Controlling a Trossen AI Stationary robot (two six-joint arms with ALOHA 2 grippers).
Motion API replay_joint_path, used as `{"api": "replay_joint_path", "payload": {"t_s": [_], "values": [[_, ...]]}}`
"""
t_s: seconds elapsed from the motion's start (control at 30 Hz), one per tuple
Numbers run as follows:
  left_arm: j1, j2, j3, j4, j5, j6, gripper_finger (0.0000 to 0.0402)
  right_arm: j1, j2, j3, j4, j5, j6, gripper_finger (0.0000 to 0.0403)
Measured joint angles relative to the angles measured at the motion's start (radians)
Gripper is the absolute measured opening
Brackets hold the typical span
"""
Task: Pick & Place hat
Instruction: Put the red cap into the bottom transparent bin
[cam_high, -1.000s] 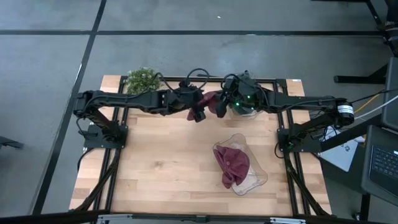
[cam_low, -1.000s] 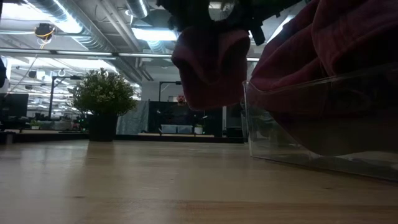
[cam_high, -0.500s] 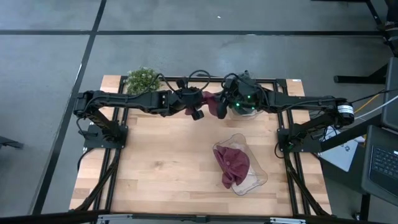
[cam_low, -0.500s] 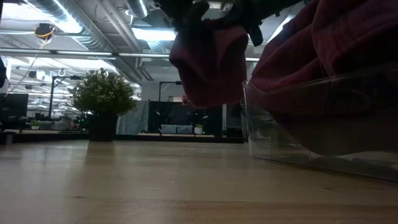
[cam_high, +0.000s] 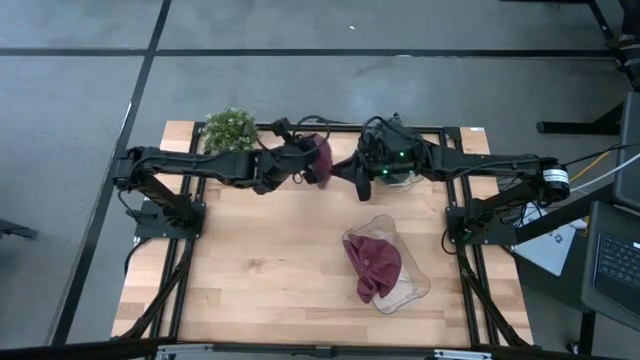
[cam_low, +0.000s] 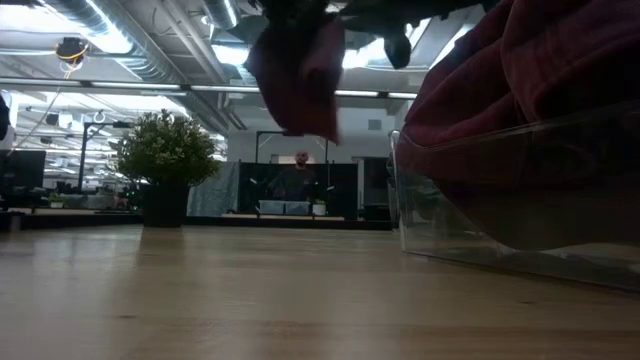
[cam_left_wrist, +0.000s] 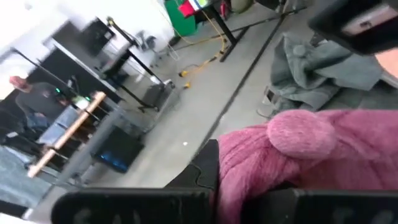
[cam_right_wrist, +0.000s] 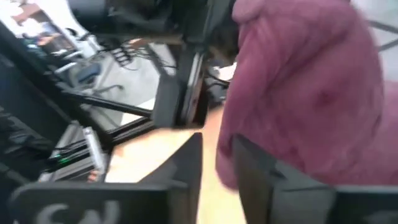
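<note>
The left claw (cam_high: 312, 160) has just clamped onto the maroon hat (cam_high: 322, 157) and carries it above the worktop's (cam_high: 260, 260) far edge, just right of the potted plant (cam_high: 229, 128). The right claw (cam_high: 352, 178) has parted slightly, letting go. Handover looks complete; the clear tray (cam_high: 412, 290), holding another hat (cam_high: 375, 262), likely comes next.

Left gripper (cam_high: 312, 166) above maroon hat (cam_high: 322, 158), clear bin (cam_low: 520, 215) cut off by low view's edge
</note>
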Motion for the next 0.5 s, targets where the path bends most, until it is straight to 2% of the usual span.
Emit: {"api": "replay_joint_path", "payload": {"t_s": [0.1,0.17,0.33,0.5], "values": [[-0.008,-0.045,0.000,-0.025,0.016,0.032,0.0003,0.000,0.000,0.000,0.016,-0.062,0.001,0.0119],[-0.007,-0.093,0.000,-0.060,0.095,0.033,0.0003,-0.005,0.000,0.000,0.028,-0.099,0.000,0.0149],[0.062,-0.226,-0.011,-0.135,0.527,-0.008,0.0003,-0.011,0.000,0.000,0.097,-0.172,-0.081,0.0219],[0.167,-0.337,-0.098,-0.092,0.792,-0.084,0.0003,0.007,0.000,0.000,0.208,-0.172,-0.202,0.0258]]}}
